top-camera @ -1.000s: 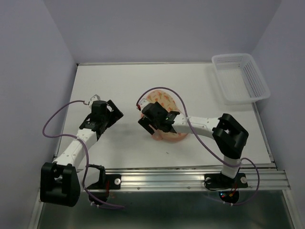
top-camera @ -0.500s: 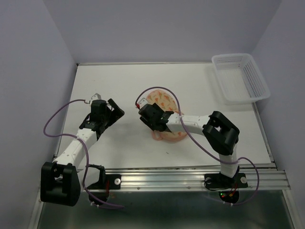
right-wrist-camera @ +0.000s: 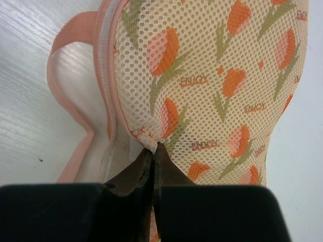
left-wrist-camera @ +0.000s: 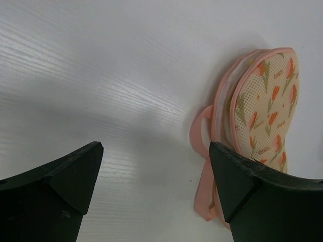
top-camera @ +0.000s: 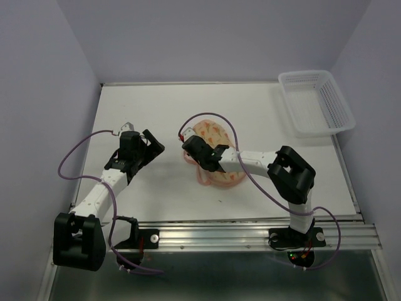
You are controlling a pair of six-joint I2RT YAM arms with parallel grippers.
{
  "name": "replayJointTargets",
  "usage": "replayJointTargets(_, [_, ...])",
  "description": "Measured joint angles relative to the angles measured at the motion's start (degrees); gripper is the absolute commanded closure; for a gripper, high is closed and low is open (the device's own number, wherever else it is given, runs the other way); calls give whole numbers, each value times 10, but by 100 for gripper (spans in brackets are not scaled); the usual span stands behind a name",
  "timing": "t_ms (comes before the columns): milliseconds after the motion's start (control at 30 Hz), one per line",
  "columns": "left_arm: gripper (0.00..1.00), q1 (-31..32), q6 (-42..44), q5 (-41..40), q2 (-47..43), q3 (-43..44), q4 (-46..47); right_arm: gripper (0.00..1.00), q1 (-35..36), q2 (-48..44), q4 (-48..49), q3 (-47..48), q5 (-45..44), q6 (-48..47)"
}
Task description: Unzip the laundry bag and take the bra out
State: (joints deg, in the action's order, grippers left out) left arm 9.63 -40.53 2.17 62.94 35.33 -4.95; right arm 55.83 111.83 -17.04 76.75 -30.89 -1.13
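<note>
The laundry bag [right-wrist-camera: 212, 75] lies mid-way across the desk [top-camera: 156, 106]: soft, light mesh, so I expect it to drag when pulled. My right jaws pinch the fabric edge of its top cover, not the zip pull [right-wrist-camera: 146, 140]. My left jaws gape, clear of it; pin the fabric there. The bra is unseen.

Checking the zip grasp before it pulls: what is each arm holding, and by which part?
The right gripper pinches the laundry bag by the fabric edge of its top cover, beside the zip. The left gripper is open, holding nothing.
</note>
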Motion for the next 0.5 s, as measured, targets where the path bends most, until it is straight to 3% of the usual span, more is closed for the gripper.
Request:
replayJointTargets(300, [1, 0, 6, 3, 1, 0, 1, 98, -52, -98, -20, 4, 130, 67])
replayJointTargets(500, [1, 0, 13, 11, 19, 0, 10, 96, -170, -182, -7, -14, 225, 128])
